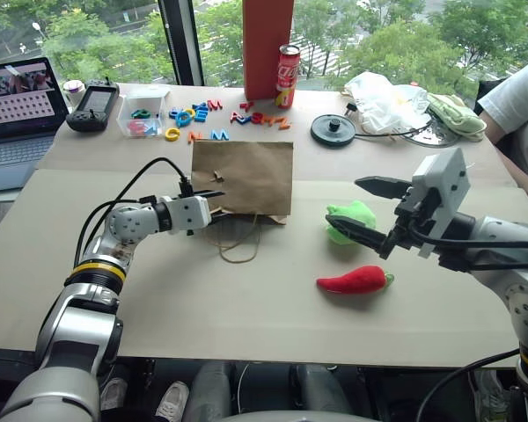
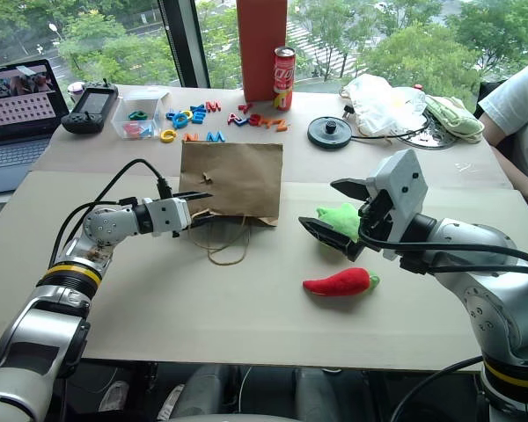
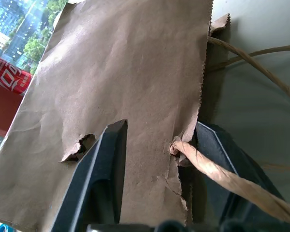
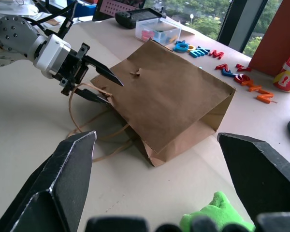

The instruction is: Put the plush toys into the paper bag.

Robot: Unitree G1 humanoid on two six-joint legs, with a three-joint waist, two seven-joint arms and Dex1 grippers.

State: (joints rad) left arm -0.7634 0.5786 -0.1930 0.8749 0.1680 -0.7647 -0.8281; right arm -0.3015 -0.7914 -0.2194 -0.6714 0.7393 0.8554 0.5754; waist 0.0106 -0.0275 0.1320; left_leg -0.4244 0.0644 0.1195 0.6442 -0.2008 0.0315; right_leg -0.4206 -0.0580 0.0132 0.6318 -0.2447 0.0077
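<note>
Left gripper (image 1: 218, 195) at the paper bag's (image 1: 246, 174) mouth, right gripper (image 1: 370, 211) spread wide above the toys.

The left gripper's two fingers straddle the top sheet of the bag at its open edge, one above the paper and one below by a cord handle (image 3: 222, 174); whether they pinch it tight I cannot tell. The bag lies flat on the table (image 1: 246, 299). The right gripper hangs open, holding nothing, over the green toy (image 1: 352, 217). The red chili toy (image 1: 354, 280) lies just beside it, nearer the robot.

Red can (image 1: 288, 74) beside red-orange box (image 1: 267, 44); laptop (image 1: 16, 110) far-left.
</note>
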